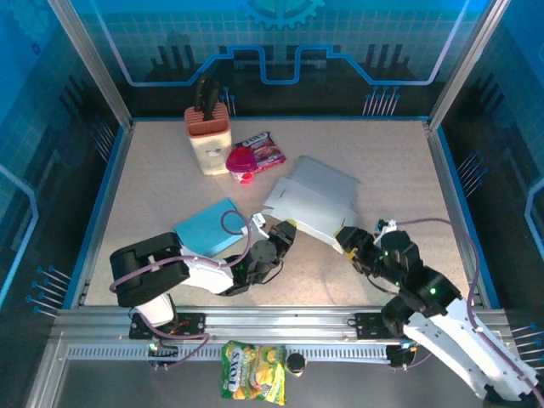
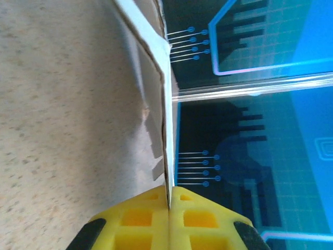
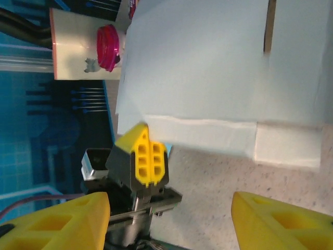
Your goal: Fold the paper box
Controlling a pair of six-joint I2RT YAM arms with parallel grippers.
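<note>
On the speckled table (image 1: pixel 153 187), a little right of centre, the paper box (image 1: pixel 316 197) lay mostly flat, a white sheet of panels and flaps with its far panel slightly raised. At its near left edge the left gripper (image 1: pixel 285 229) was pressed together on the card, and the thin edge showed pinched between its yellow pads (image 2: pixel 140 221). The right gripper (image 1: pixel 351 239) hung at the near right corner, its fingers spread wide with nothing between them and a creased flap just ahead. The step in hand looked like raising a side along its scored line. To do that well, the left gripper should probably act as a firm anchor without tugging. The right gripper would do best to take the flap close to the crease and turn it about that line, so the card bends there rather than buckling. Pulling the two holds apart would likely crumple so thin a sheet. The box's underside was hidden, and its far flaps were too foreshortened to judge. The left wrist view showed the card nearly edge-on, and the right wrist view cut the box off at its top and right.
</note>
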